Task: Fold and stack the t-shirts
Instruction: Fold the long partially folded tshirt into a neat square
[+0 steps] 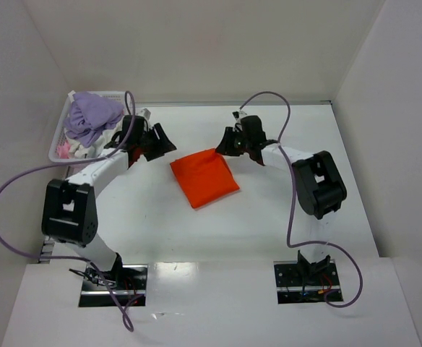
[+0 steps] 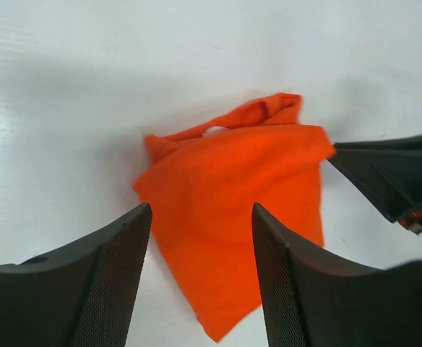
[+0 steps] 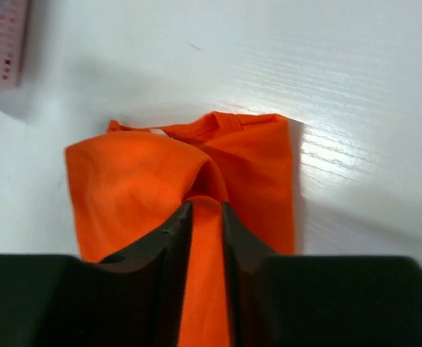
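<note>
An orange t-shirt lies folded into a rough square in the middle of the white table. My left gripper hovers just off its far left corner. In the left wrist view that gripper is open, the t-shirt showing in the wide gap with nothing between the fingers. My right gripper is at the shirt's far right corner. The right wrist view shows this gripper nearly closed, with the orange t-shirt loose between its opening fingers.
A white lattice basket stands at the far left with a heap of lavender cloth in it, close behind the left gripper. White walls enclose the table on the left, back and right. A corner of the basket shows in the right wrist view.
</note>
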{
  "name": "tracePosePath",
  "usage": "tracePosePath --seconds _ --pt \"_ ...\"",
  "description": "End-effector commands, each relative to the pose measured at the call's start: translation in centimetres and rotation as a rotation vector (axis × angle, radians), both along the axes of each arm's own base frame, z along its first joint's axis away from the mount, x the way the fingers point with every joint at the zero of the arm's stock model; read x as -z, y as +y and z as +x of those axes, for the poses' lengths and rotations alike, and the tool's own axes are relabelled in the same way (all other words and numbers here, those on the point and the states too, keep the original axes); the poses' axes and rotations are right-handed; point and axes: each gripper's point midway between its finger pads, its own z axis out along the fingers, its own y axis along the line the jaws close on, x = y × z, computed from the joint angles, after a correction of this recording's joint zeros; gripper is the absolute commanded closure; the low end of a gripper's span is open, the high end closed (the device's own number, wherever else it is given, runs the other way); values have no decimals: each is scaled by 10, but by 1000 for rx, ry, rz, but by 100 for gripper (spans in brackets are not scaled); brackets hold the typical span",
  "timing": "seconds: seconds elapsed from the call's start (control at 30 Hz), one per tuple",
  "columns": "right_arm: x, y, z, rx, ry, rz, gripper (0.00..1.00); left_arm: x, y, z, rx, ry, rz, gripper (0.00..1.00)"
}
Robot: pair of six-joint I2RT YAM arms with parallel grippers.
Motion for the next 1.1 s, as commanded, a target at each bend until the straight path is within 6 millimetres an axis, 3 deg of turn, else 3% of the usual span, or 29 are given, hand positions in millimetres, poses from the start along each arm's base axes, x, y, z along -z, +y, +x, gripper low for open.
tracePosePath --seconds 0.0,0.03,0.17,0.27,0.3,0.43,0.53,0.67,1.07 --pt "-61 -2 2 -11 -157 28 67 -18 8 -17 -10 -50 17 34" --pt "-67 -6 2 0 -178 17 65 -10 9 -22 -10 -32 20 34" --pt "-49 -18 -10 19 -142 -37 64 11 9 -39 -28 33 -3 35" --pt "-37 -32 -21 67 -118 -71 63 15 9 -41 -34 40 -8 39" --pt "-23 -37 -27 85 -85 -87 65 24 9 -44 -34 62 -4 40" --pt "-4 -65 -34 237 -13 -165 75 39 11 -41 -43 88 10 43" --pt "9 -70 -40 246 34 -190 80 54 7 -39 -28 122 1 47" --pt "31 -62 -60 186 119 -171 88 57 5 -27 -28 121 1 50" --pt "31 -55 -89 165 150 -101 92 54 -11 -1 31 89 -49 55"
